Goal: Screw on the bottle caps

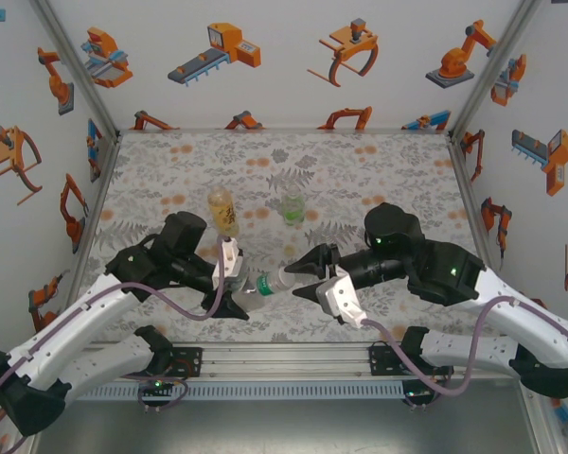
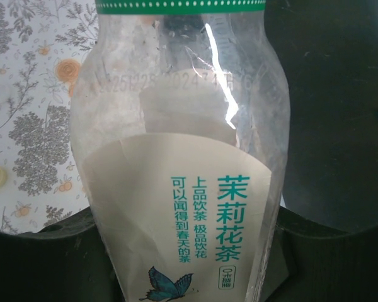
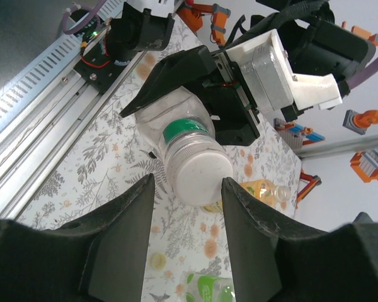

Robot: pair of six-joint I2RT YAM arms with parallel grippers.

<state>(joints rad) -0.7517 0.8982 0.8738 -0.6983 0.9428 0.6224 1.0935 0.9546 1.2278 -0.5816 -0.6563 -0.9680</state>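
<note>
Evidently at the threading step on the clear bottle [image 2: 183, 157] with the green label. Pinched around its body by the left gripper [image 1: 239, 287] and tilted neck-up just above the middle of the counter's [image 1: 170, 170] near edge, neck pointing toward the right arm. Already sitting on that neck: the white cap [image 3: 205, 173]; hard to tell whether square or at all tightened. Flanked by the spread right gripper [image 3: 188, 185], one finger on either side of the cap, a sliver of gap on each side, not yet touching.

Next, most likely: close on the cap's rim, keep in line with the neck, then twist while clamping the bottle against turning. Beware of a crooked start and of crushing the thin wall.

Left to cap, apparently: the amber bottle [image 1: 223, 210] and the squat green one [image 1: 292, 208], upright and apart, roughly midway between the near and far edges.
</note>
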